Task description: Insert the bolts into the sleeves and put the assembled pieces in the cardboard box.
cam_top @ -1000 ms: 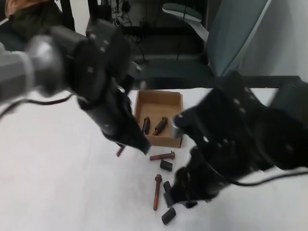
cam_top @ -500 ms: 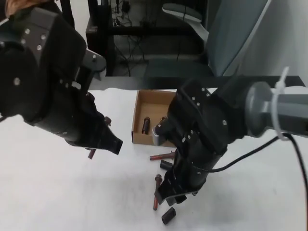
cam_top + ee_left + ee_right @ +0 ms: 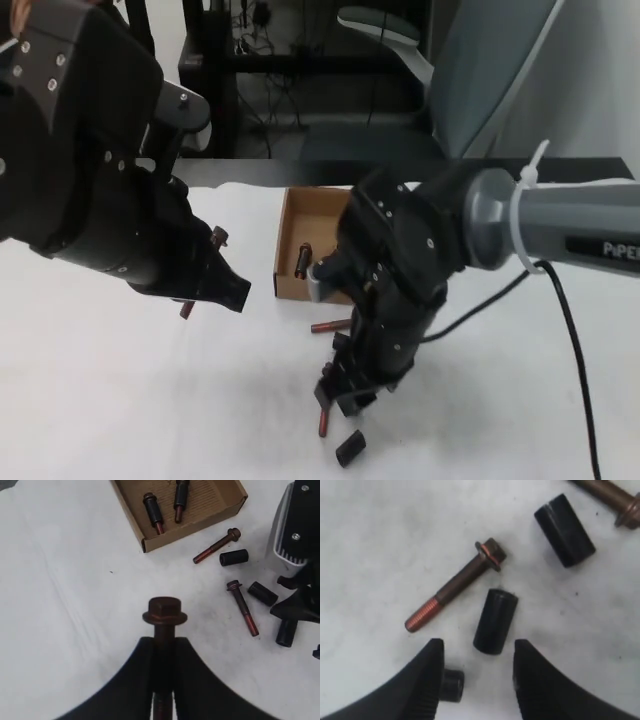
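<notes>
The left gripper (image 3: 164,650) is closed tightly on a bolt (image 3: 164,612) and holds it above the white bench (image 3: 60,605), well apart from the cardboard box (image 3: 170,534). Two assembled pieces (image 3: 152,512) lie inside the box. The right gripper (image 3: 478,650) stands low with its fingers apart, over a black sleeve (image 3: 495,621) that lies just beside a loose bolt (image 3: 455,592).
</notes>
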`<act>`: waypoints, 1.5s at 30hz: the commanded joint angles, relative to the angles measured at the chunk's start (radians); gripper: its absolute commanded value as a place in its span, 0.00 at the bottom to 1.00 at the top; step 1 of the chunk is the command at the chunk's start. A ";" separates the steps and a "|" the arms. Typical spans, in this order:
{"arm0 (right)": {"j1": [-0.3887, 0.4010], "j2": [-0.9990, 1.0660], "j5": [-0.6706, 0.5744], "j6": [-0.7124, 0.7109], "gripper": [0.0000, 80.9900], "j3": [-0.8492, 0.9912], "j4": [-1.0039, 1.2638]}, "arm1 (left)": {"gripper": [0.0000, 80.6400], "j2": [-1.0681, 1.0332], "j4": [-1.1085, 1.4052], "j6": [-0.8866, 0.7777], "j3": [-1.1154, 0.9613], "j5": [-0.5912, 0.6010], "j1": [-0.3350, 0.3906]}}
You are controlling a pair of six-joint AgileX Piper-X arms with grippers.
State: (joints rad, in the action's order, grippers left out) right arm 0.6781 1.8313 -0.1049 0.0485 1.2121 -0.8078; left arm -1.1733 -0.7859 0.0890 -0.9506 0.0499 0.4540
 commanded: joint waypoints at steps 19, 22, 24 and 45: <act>-0.044 0.142 0.039 -0.081 0.00 0.091 -0.072 | 0.02 0.012 0.024 0.001 -0.001 0.004 -0.003; -0.042 0.137 0.039 -0.087 0.01 0.092 -0.075 | 0.02 0.012 0.024 0.001 0.002 0.004 -0.003; -0.042 0.121 0.039 -0.090 0.01 0.092 -0.078 | 0.02 0.012 0.028 0.001 0.011 0.004 -0.003; 0.043 -0.623 -0.095 -0.049 0.01 -0.511 0.623 | 0.02 0.252 1.042 -0.406 0.470 0.286 -0.001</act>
State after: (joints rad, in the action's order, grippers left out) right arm 0.7001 1.2579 -0.1864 -0.0322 0.7667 -0.2979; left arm -0.9315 0.1870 -0.3066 -0.4858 0.2667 0.4540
